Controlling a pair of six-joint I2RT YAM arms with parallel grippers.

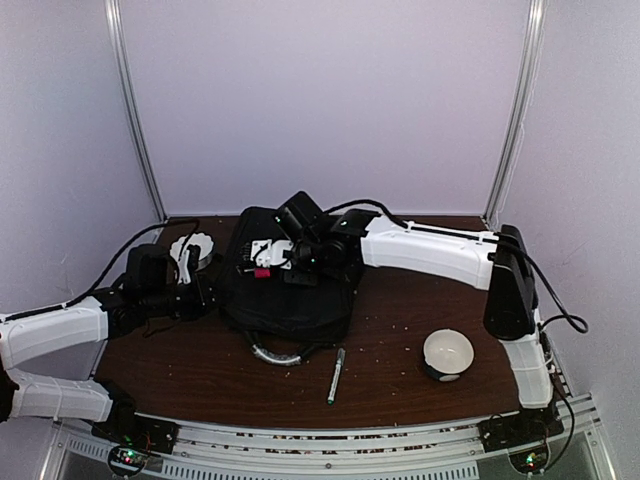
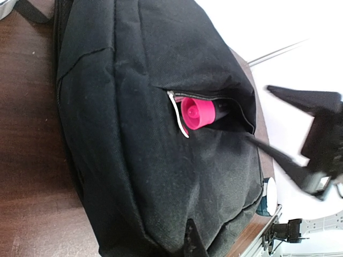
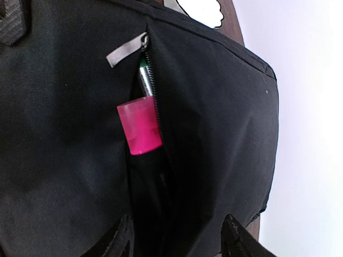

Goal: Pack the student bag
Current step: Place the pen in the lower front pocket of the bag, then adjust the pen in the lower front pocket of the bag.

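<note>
Ideally needed pink-capped marker (image 3: 139, 128) nudged deeper into student bag (image 3: 225, 118) pocket; right gripper (image 3: 179, 236) spread, left gripper (image 1: 205, 290) pressed shut.

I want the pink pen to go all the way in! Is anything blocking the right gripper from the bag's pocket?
Nothing visible is. The right gripper, open, hangs right over the student bag and its unzipped pocket. The pink-capped pen pokes out of it, with nothing else in between.

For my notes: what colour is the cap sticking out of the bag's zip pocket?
The cap is bright pink, clearest in the right wrist view.
</note>
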